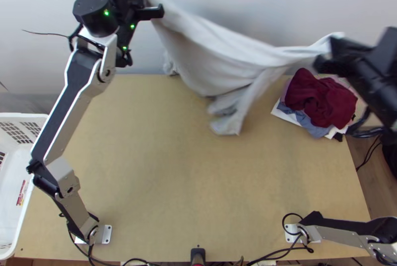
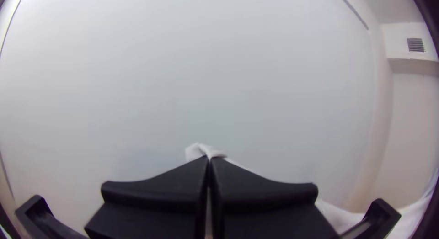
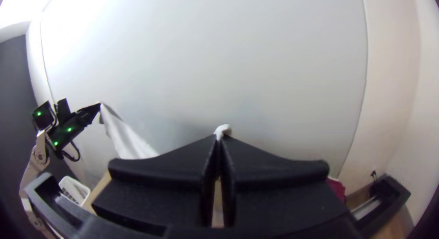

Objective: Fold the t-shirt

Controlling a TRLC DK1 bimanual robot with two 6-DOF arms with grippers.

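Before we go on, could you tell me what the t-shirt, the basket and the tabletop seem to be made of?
T-shirt: matt fabric, probably cotton, as it hangs in soft folds.
Basket: likely moulded plastic, smooth, with regular slots.
Tabletop: wood or wood-effect board, low sheen; its even tan leaves it open.

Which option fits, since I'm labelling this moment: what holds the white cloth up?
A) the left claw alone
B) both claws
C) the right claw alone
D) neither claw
B: the left claw and the right claw each pinch the white cloth, which hangs between them.
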